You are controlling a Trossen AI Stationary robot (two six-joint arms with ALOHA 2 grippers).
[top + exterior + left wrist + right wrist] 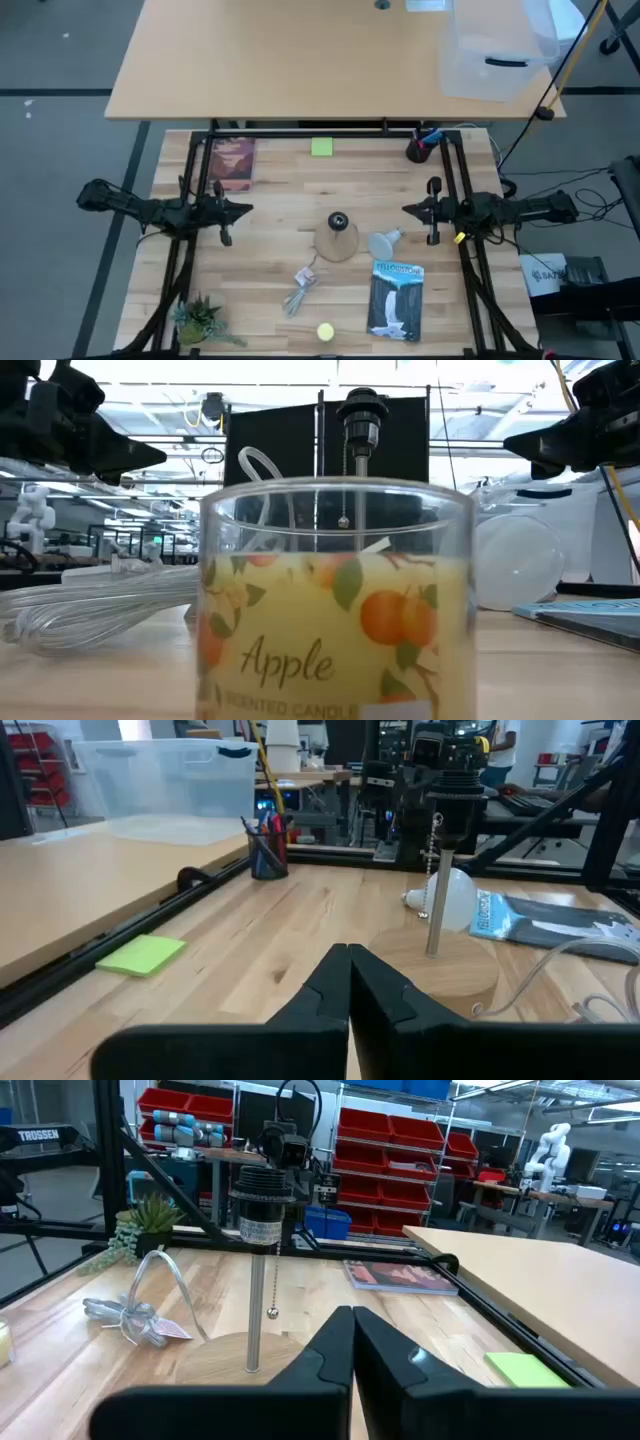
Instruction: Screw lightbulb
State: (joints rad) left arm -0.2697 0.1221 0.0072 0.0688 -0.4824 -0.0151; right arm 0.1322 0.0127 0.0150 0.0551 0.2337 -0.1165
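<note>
The lightbulb (384, 241), white dome and grey neck, lies on its side on the table right of the round wooden base (336, 240); it also shows in the left wrist view (452, 898) and the low view (520, 563). The base carries a black socket (447, 780) on a thin post, with a pull chain. My left gripper (249, 209) is shut and empty at the table's left, above the table. My right gripper (405, 209) is shut and empty at the right, just beyond the bulb.
A blue-and-white book (396, 298) lies near the bulb, a red book (232, 163) at the far left, a green sticky pad (321, 147), a pen cup (419, 148), a coiled clear cord (301, 288), a small plant (200, 320) and an apple candle jar (335, 600) at the front.
</note>
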